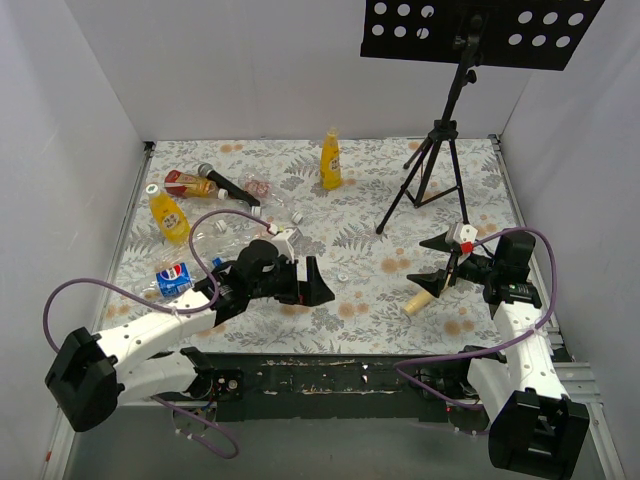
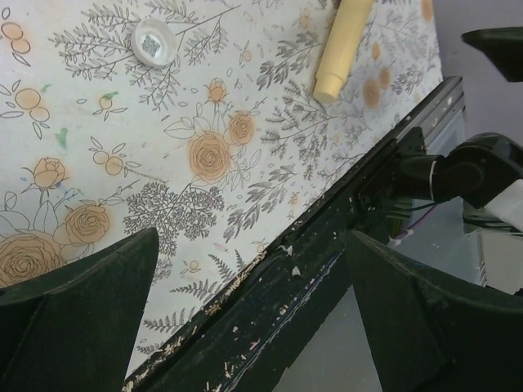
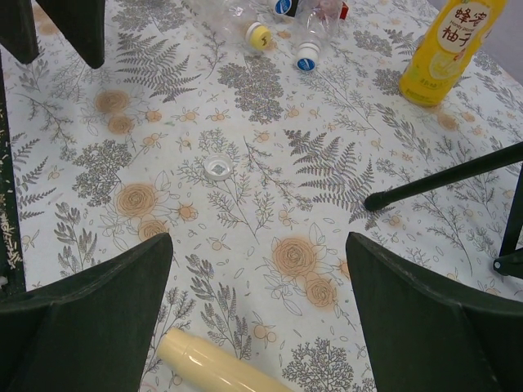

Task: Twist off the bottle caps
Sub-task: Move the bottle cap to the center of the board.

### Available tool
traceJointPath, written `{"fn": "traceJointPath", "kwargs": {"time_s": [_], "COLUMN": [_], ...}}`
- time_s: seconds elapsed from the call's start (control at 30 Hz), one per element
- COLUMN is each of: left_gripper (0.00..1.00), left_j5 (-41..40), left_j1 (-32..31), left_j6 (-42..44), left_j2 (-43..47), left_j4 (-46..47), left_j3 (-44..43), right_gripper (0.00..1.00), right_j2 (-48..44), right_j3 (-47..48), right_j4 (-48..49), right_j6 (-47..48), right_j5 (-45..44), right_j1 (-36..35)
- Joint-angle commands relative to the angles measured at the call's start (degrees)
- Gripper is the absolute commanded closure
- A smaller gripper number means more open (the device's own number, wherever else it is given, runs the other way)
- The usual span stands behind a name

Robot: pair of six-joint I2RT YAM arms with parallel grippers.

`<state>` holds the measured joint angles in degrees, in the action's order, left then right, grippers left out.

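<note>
My left gripper (image 1: 303, 282) is open and empty near the table's front edge; its wrist view (image 2: 253, 318) looks over that edge. My right gripper (image 1: 433, 263) is open and empty above the tan stick (image 1: 420, 299). A loose white cap (image 1: 343, 274) lies on the floral mat between the grippers, and shows in both wrist views (image 2: 153, 42) (image 3: 218, 169). An orange-yellow bottle (image 1: 330, 160) stands upright at the back. Another orange bottle (image 1: 168, 216) stands at the left; a red-labelled bottle (image 1: 188, 184), clear bottles (image 1: 228, 236) and a blue-labelled bottle (image 1: 175, 280) lie there. Two clear bottles carry a yellow cap (image 3: 258, 34) and a blue-white cap (image 3: 305, 62).
A black tripod stand (image 1: 436, 160) with a perforated tray stands at the back right; one leg (image 3: 441, 175) reaches near my right gripper. A black microphone (image 1: 225, 183) lies at the back left. White walls enclose the table on three sides.
</note>
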<state>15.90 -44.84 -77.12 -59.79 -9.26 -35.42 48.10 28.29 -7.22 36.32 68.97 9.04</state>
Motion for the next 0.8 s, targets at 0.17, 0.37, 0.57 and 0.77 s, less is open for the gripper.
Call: {"fn": "traceJointPath", "kwargs": {"time_s": [0.17,0.37,0.57,0.77], "left_gripper": [0.04,0.07,0.08,0.11], "left_j5": [-4.47,-4.91,-5.09,-5.70], "left_j1": [-3.94,-5.26,-6.14,-6.40], "left_j6": [1.27,1.45,1.97,3.12], "left_j2": [-5.24,-8.32,-10.61,-13.07], "left_j4": [-1.82,-1.91,-2.08,-2.52], "left_j3": [-4.48,-5.27,-6.33,-8.00], "right_gripper": [0.06,0.06,0.06,0.06], "right_j2": [0.16,0.16,0.16,0.15], "right_j3": [0.53,0.53,0.53,0.53], "right_j4": [-0.60,-0.77,-1.04,-1.21], "right_j6": [1.39,1.57,1.74,1.92], "right_j5": [0.46,0.64,0.64,0.73], "right_j1": [0.37,0.45,0.37,0.37]}}
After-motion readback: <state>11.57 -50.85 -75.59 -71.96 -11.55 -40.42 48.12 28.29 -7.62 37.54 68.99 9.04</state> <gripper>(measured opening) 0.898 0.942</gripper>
